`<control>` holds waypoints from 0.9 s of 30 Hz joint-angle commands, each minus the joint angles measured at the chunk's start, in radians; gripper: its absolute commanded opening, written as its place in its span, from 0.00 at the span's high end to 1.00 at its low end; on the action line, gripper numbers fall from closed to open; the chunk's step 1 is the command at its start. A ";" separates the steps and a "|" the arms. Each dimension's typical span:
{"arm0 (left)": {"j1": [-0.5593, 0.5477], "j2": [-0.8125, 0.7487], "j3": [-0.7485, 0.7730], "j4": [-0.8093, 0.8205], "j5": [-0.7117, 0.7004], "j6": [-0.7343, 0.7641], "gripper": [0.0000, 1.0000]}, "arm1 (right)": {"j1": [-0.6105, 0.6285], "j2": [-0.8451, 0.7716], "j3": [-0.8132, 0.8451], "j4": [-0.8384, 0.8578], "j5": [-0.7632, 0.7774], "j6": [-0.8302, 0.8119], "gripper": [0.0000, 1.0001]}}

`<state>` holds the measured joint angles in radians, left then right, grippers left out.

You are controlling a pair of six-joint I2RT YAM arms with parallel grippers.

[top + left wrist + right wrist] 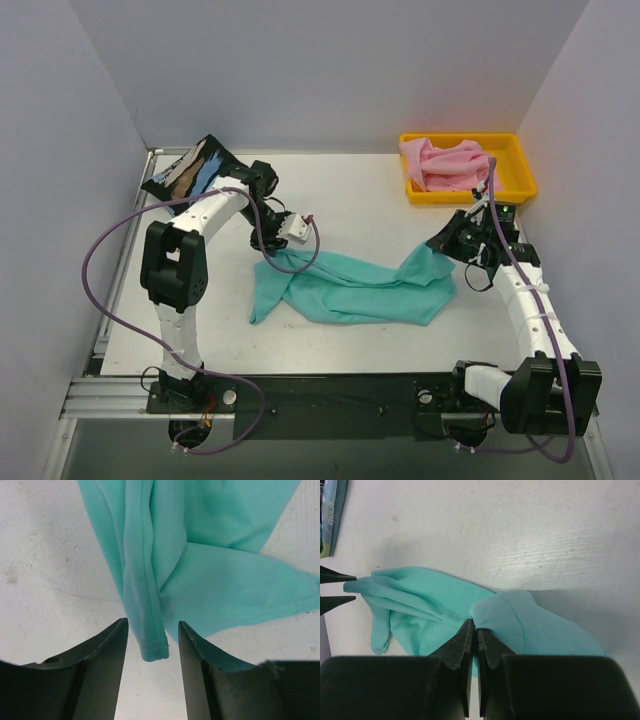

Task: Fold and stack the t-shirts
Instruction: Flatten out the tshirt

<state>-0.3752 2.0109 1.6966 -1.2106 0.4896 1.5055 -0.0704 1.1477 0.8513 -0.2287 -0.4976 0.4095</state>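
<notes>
I'm seeing the teal t-shirt (350, 288) lying 9-to-3 on the table (350, 200), my right fingers (454, 652) pinching its 3 o'clock end, my left fingers (97, 675) hanging open astride its 9 o'clock hem.

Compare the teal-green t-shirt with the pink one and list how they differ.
Place: the soft teal-green cloth t-shirt lies on the white table; the soft pink cloth t-shirt sits in the yellow plastic tray. Pose: the teal one is stretched long; the pink one is heaped. Handling: the right gripper pinches the teal one's end; nothing holds the pink one. Both are plain and unfolded.
</notes>
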 commanded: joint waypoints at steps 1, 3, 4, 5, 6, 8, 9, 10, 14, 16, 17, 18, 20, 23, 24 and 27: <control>-0.002 -0.018 0.000 0.080 0.003 -0.019 0.44 | 0.004 -0.032 0.012 0.005 -0.028 -0.024 1.00; -0.004 -0.012 -0.009 0.089 -0.014 -0.019 0.41 | 0.004 -0.034 0.014 0.003 -0.032 -0.024 1.00; -0.005 -0.012 -0.012 0.092 -0.026 -0.021 0.41 | 0.006 -0.036 0.015 0.003 -0.030 -0.026 1.00; -0.008 -0.012 -0.024 0.098 -0.031 -0.024 0.41 | 0.004 -0.037 0.015 0.003 -0.032 -0.024 1.00; -0.011 -0.014 -0.034 0.115 -0.042 -0.024 0.42 | 0.004 -0.039 0.015 0.003 -0.030 -0.026 1.00; -0.017 -0.015 -0.041 0.143 -0.058 -0.040 0.63 | 0.004 -0.040 0.017 0.003 -0.032 -0.026 1.00; -0.025 -0.018 -0.041 0.148 -0.069 -0.047 0.75 | 0.004 -0.040 0.017 0.003 -0.030 -0.026 1.00; -0.028 -0.020 -0.043 0.145 -0.092 -0.042 0.82 | 0.004 -0.040 0.020 0.000 -0.029 -0.028 1.00; -0.027 -0.041 -0.029 0.259 -0.184 -0.166 1.00 | -0.002 -0.033 0.057 -0.001 -0.035 0.003 1.00; -0.002 -0.064 -0.002 0.446 -0.242 -0.328 1.00 | -0.011 -0.010 0.109 0.005 -0.047 0.035 1.00; 0.019 -0.081 0.012 0.599 -0.272 -0.391 1.00 | -0.019 0.003 0.129 0.026 -0.051 0.049 1.00; 0.028 -0.089 0.044 0.665 -0.323 -0.481 1.00 | -0.025 0.041 0.193 0.041 -0.076 0.086 1.00; 0.055 -0.098 0.142 0.755 -0.385 -0.545 1.00 | -0.048 0.128 0.334 0.083 -0.122 0.156 1.00; 0.091 -0.107 0.326 0.793 -0.448 -0.593 1.00 | -0.072 0.301 0.669 0.117 -0.189 0.274 1.00; 0.102 -0.107 0.360 0.802 -0.462 -0.616 1.00 | -0.075 0.331 0.734 0.121 -0.199 0.293 1.00; 0.156 -0.084 0.559 0.806 -0.482 -0.642 1.00 | -0.083 0.450 1.028 0.137 -0.217 0.359 1.00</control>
<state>-0.2760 2.0056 2.0201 -0.5625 0.0879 0.9836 -0.1390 1.5219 1.5909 -0.1898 -0.6357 0.6273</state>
